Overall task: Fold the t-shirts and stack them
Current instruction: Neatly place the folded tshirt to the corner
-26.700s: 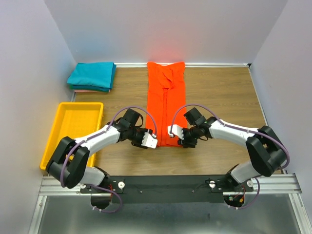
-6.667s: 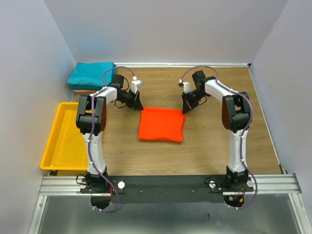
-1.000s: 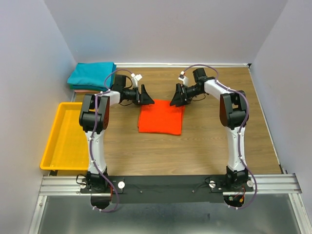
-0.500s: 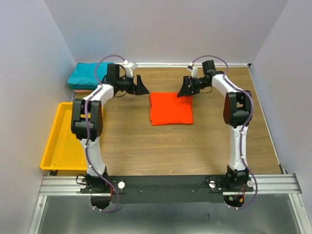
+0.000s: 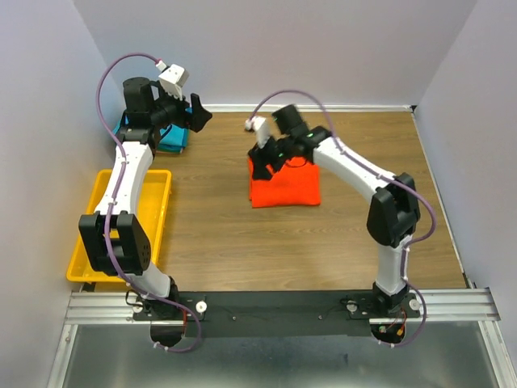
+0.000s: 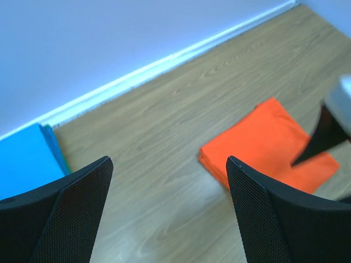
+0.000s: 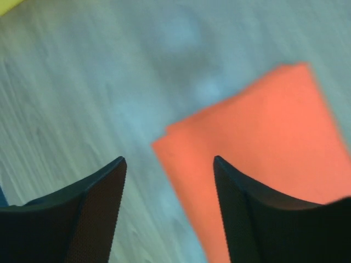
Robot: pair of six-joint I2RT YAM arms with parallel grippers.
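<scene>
The orange-red t-shirt (image 5: 284,187) lies folded into a flat rectangle on the wooden table, in the middle. It also shows in the left wrist view (image 6: 269,143) and the right wrist view (image 7: 263,142). My right gripper (image 5: 262,166) hovers open and empty over the shirt's left edge, its jaws (image 7: 170,208) straddling that edge. My left gripper (image 5: 194,113) is raised high near the back left corner, open and empty (image 6: 170,213), apart from the shirt. The teal t-shirt (image 5: 171,137) lies folded at the back left, mostly hidden by the left arm; it also shows in the left wrist view (image 6: 24,159). The pink t-shirt is hidden.
A yellow plastic tray (image 5: 153,182) stands along the left edge of the table, partly behind the left arm. Grey walls enclose the table at the back and on both sides. Bare wood (image 5: 242,242) lies in front of the orange shirt.
The left gripper has risen and swung left toward the back corner above the teal shirt. The right gripper has moved from the shirt's far edge to its left edge. The shirt has stayed put.
</scene>
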